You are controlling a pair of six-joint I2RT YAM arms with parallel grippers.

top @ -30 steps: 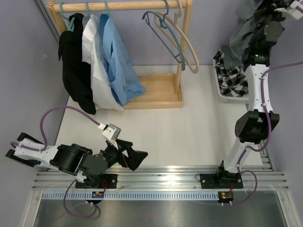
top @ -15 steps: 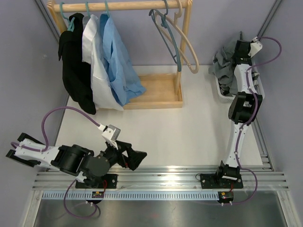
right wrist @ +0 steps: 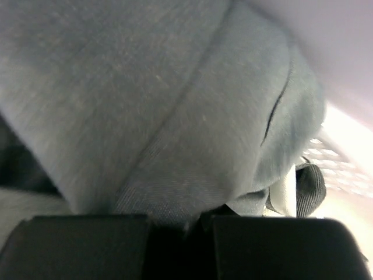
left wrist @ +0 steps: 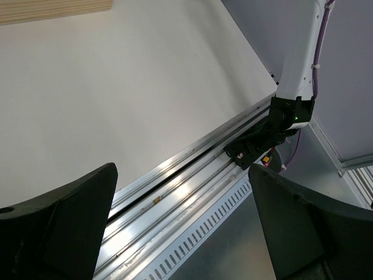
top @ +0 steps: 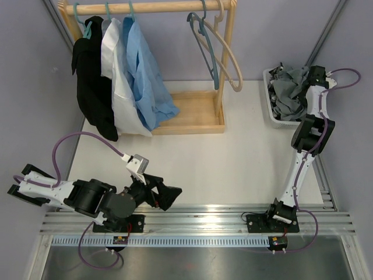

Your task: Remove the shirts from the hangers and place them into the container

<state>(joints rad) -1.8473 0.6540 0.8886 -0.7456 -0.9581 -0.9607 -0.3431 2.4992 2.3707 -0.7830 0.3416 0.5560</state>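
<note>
The right gripper point(right wrist: 178, 224) is clamped on the grey shirt point(top: 288, 90), bunched in the white basket point(top: 273, 121) at far right. The left gripper point(left wrist: 182, 224) gapes wide and empty near the front rail point(top: 204, 219).

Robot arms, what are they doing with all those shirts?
They are taking shirts off hangers and filling the white basket. The right gripper is shut on the grey shirt, down in the basket at the far right. The black shirt, white shirt and light blue shirt hang on the wooden rack, next to an empty teal hanger and an empty wooden hanger. The left gripper is open and holds nothing, well above the table at the near left.
</note>
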